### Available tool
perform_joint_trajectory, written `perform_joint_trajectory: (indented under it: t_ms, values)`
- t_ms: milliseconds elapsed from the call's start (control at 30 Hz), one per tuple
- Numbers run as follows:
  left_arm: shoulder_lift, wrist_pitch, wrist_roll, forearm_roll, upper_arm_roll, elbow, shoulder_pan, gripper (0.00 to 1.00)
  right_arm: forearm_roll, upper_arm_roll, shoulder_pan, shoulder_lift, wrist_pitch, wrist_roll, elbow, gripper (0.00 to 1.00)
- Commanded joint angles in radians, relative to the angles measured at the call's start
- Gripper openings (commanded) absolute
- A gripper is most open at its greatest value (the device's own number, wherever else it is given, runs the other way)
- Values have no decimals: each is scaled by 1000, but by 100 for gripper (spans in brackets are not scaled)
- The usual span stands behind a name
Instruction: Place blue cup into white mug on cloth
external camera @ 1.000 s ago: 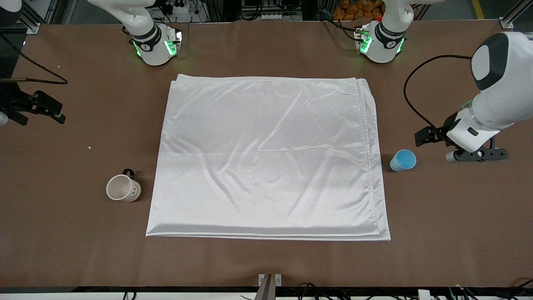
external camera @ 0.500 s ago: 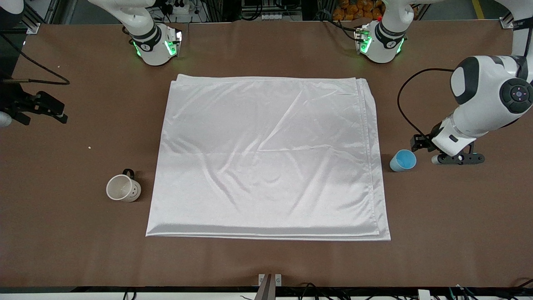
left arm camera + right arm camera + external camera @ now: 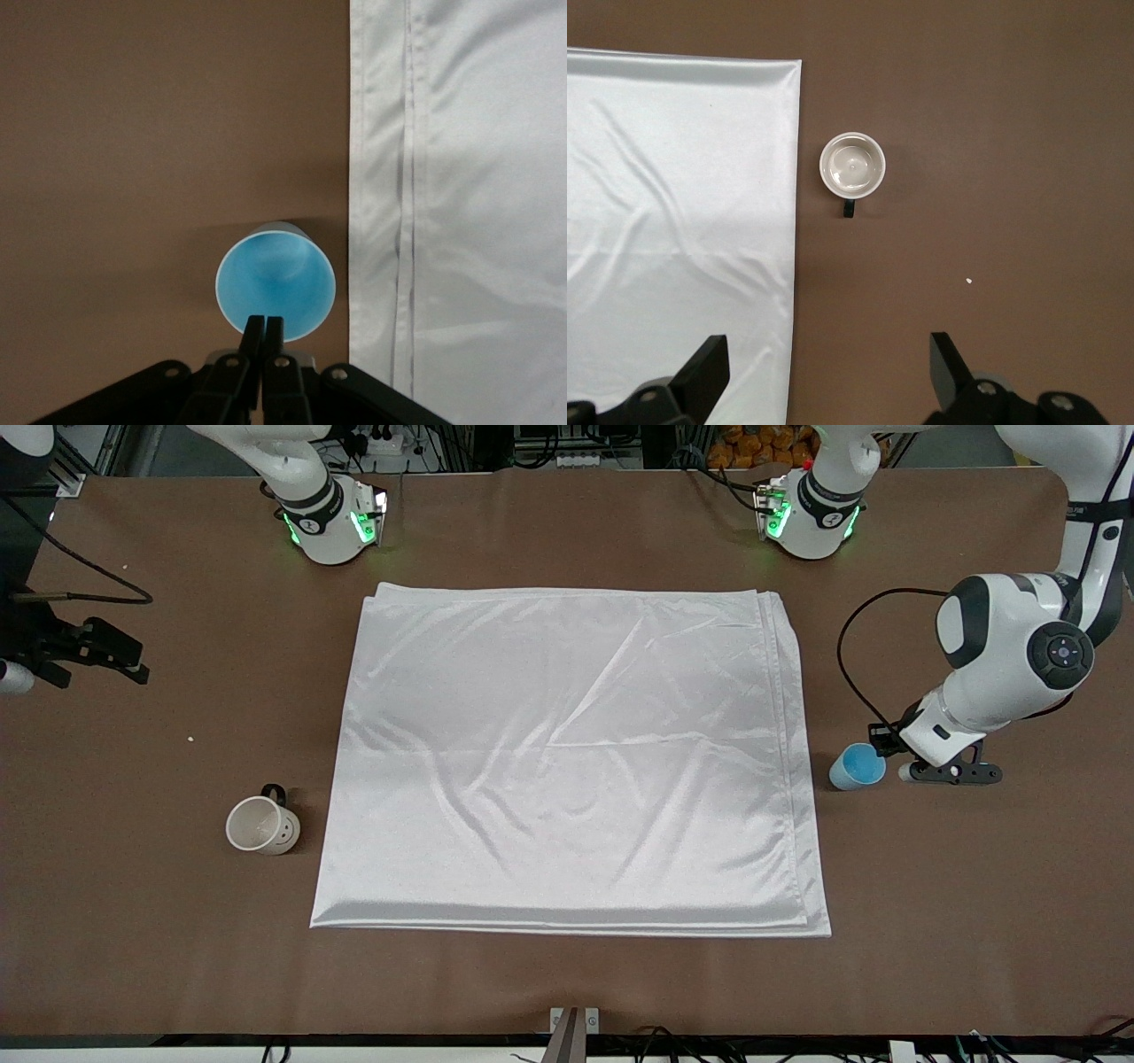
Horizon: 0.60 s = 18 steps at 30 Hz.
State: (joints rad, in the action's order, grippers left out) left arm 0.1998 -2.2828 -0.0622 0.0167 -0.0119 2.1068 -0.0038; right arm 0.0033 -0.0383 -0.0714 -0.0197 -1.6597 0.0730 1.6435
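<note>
Beside the blue cup (image 3: 858,767) (upright) hangs the left end effector (image 3: 263,329), closed.

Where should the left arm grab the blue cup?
Judging from its pose, take the blue cup at the rim, coming straight down. It stands upright on the bare table, mouth open, no handle, beside the cloth. The left gripper, jaws shut, hangs at the rim's edge, so it must open first.
</note>
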Motion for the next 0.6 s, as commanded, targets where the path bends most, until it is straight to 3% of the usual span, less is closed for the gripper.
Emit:
perform_joint_trajectory:
  t_ms: [0, 333, 500, 567]
  values:
    - [15, -47, -30, -20, -7, 16, 16, 2, 14, -12, -19, 17, -2, 13, -2, 100]
    - [52, -113, -30, -20, -10, 30, 12, 0, 15, -14, -22, 109, 1, 16, 10, 100]
    - [64, -124, -30, -20, -11, 29, 7, 13, 15, -14, -19, 133, -54, 16, 62, 100]
    - [69, -127, -28, -20, -13, 29, 7, 13, 15, -14, -16, 136, -100, 16, 107, 100]
